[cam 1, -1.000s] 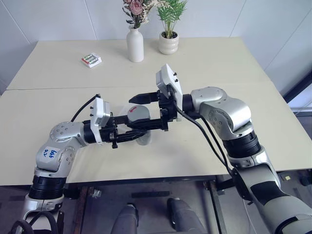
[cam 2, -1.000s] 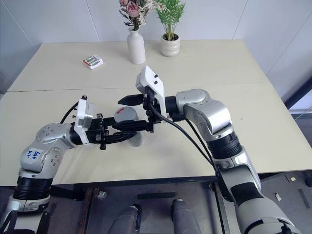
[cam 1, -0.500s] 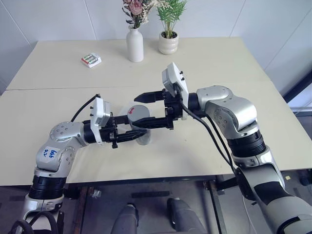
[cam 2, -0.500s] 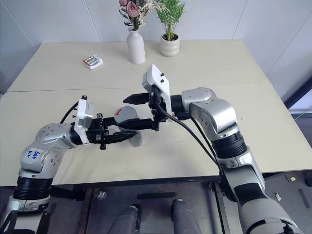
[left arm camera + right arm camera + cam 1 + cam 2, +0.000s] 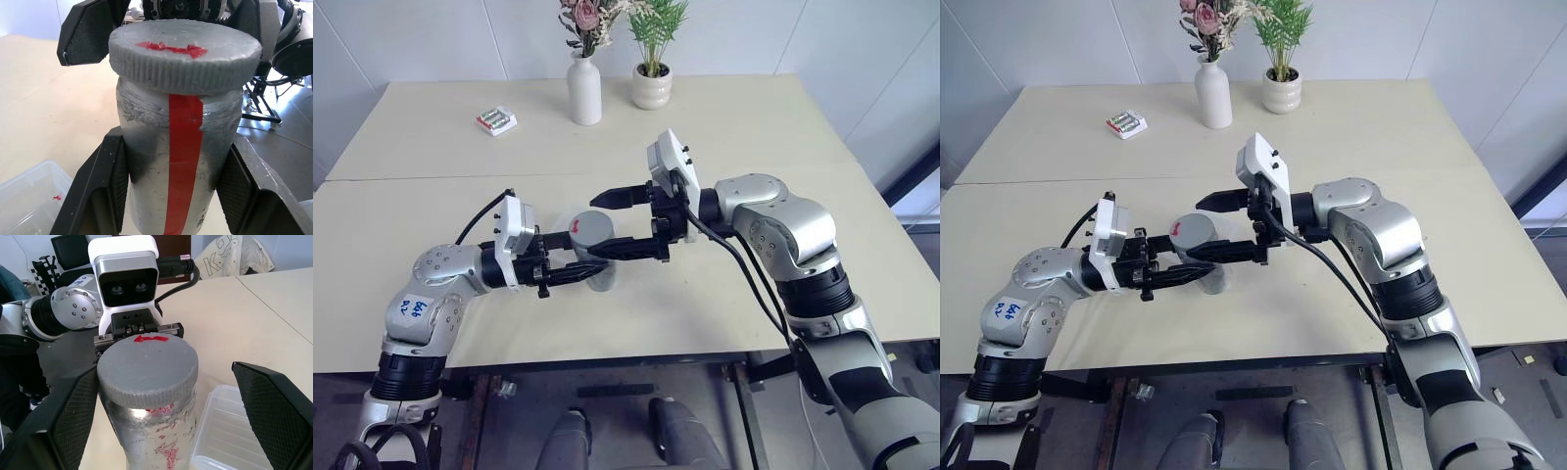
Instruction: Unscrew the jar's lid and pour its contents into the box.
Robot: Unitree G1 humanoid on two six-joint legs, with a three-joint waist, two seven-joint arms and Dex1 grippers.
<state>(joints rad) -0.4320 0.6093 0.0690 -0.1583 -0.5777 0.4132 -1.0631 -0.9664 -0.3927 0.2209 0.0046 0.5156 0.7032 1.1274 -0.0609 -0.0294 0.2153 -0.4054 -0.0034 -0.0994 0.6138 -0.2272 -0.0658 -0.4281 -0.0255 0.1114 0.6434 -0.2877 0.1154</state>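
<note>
The left tool [image 5: 570,266] points level toward the right, clamped on the jar [image 5: 591,238] above the worktop [image 5: 431,211]. The right tool [image 5: 622,223] faces it, spread wide astride the lid [image 5: 183,54], which sits on the jar.

The jar [image 5: 181,161] is a silvery metal cylinder with a red stripe down its side. It is held above the table, in the middle of the head views. The lid [image 5: 185,58] is still on it: a grey ribbed cap with a red mark on top. The box [image 5: 234,431], a shallow clear plastic tray, lies on the table below the jar.
</note>
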